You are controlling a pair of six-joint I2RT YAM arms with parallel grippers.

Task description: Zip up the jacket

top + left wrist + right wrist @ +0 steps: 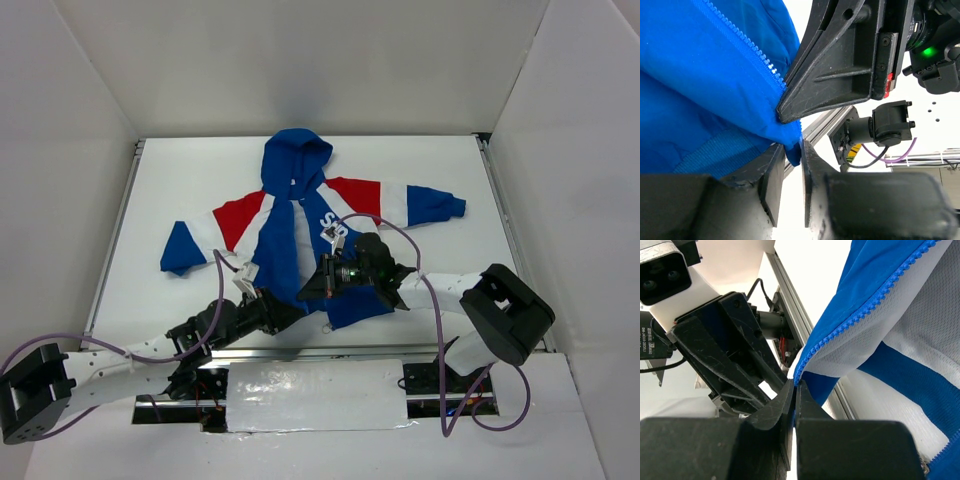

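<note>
White enclosure walls [300,60] on three sides, white table [450,170] inside. The jacket [300,225] lies flat mid-table, hood toward the far wall, sleeves spread left and right, hem toward me. Both arms come in low over the near edge and meet at the hem, so from the top camera their bodies hide the bottom of the front opening. A crinkled white sheet [315,395] sits between the two bases. The left gripper [290,305] is on the hem's bottom edge: in the left wrist view its fingers [771,175] are nearly closed, with a corner of blue fabric [700,75] in the narrow gap, not yet pinched. The right gripper [310,288] is just beside it, tips almost touching. Its fingers [782,397] are pressed together on the bottom end of one zipper edge [865,310], with white mesh lining [920,305] showing behind the teeth. That edge hangs free of the other half. In the left wrist view the right gripper's black wedge [830,75] fills the upper middle of the frame and blocks part of the table. A second row of zipper teeth [747,42] runs down to its tip. The aluminium rail [790,315] runs along the table edge just behind the pinch. Purple cables [438,300] loop over both arms.
</note>
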